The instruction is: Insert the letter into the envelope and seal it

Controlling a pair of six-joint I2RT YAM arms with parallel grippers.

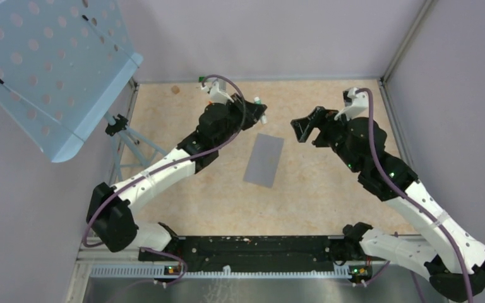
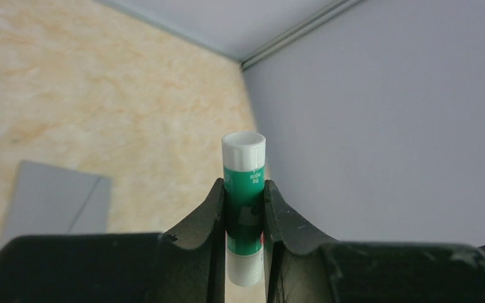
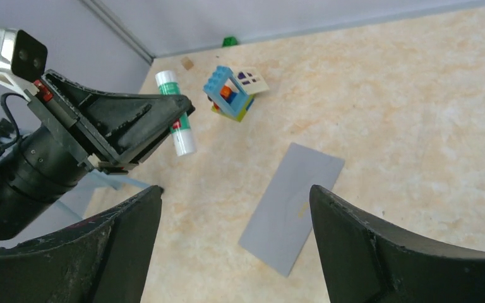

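The grey envelope (image 1: 264, 160) lies flat in the middle of the tan floor; it also shows in the right wrist view (image 3: 292, 207) and at the lower left of the left wrist view (image 2: 57, 202). The letter is not in view. My left gripper (image 1: 259, 112) is shut on a white and green glue stick (image 2: 244, 196), held above the floor beyond the envelope's far end; the stick also shows in the right wrist view (image 3: 175, 113). My right gripper (image 1: 304, 129) is open and empty, raised to the right of the envelope.
A blue-orange-green block cluster (image 3: 232, 93) stands near the back wall, behind the left gripper. A small green piece (image 1: 201, 79) lies at the back wall. A blue perforated stand (image 1: 50, 69) on a tripod is at the far left. Grey walls close the back and right.
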